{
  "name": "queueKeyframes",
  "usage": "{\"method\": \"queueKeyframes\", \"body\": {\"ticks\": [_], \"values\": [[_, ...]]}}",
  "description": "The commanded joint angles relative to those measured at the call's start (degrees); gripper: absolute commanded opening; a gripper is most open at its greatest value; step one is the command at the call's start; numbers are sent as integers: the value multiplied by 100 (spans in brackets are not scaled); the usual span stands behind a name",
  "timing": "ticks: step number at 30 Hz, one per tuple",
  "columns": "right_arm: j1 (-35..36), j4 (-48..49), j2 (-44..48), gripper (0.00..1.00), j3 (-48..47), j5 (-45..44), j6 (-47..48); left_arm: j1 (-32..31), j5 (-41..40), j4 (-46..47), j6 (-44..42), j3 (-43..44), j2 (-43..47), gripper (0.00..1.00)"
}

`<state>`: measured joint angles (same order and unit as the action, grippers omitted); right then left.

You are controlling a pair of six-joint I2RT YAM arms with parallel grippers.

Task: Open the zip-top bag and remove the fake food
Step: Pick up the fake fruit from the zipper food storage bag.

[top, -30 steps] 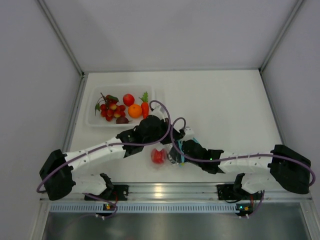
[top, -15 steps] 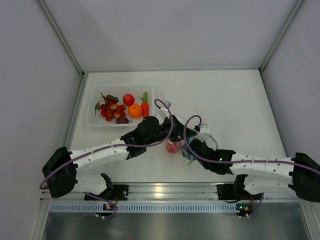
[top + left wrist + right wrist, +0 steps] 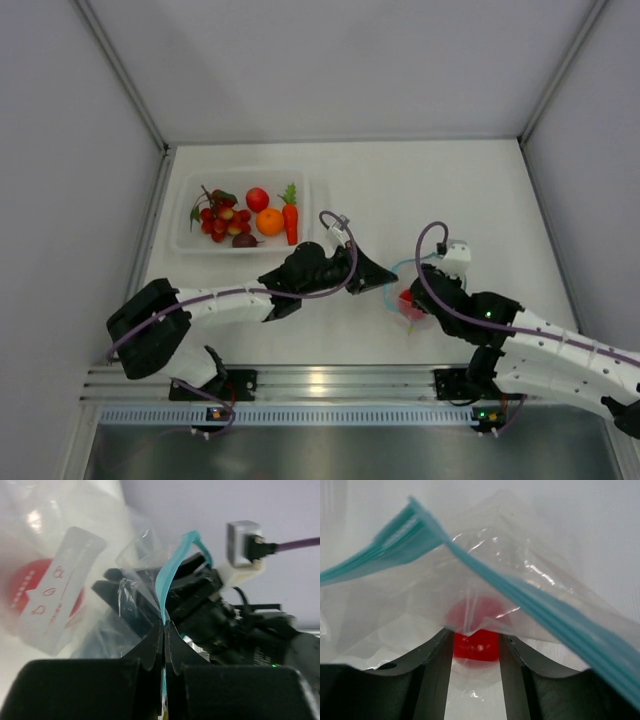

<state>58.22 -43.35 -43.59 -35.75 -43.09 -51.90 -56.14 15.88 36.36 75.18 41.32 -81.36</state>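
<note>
The left gripper point(image 3: 164, 627) is pinching the teal zip strip point(image 3: 172, 570) shut tight. The right gripper point(image 3: 476, 635) is part open at the zip-top bag point(image 3: 485, 575) around a red fruit point(image 3: 408, 303), and the bag is stretching between them. If they are pulling too hard, the thin strip may be slipping free.

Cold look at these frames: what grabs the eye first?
The zip-top bag sits between the two grippers at mid-table, with a red fake food piece inside. The left gripper is pinched shut on the bag's teal zip strip, while the right gripper sits under the film with its jaws apart. At far left, a clear tray holds a berry cluster, an orange and a carrot.
</note>
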Motion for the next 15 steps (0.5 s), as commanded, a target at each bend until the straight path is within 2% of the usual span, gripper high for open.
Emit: {"method": "queueKeyframes", "body": {"ticks": [1, 7, 15], "values": [[-38, 352, -386, 41, -21, 729, 425, 77, -234, 266, 102, -256, -309, 0], [-38, 670, -1274, 44, -152, 1057, 514, 68, -260, 275, 138, -397, -477, 0], [-38, 65, -1029, 52, -152, 409, 172, 59, -331, 82, -12, -362, -310, 0]]}}
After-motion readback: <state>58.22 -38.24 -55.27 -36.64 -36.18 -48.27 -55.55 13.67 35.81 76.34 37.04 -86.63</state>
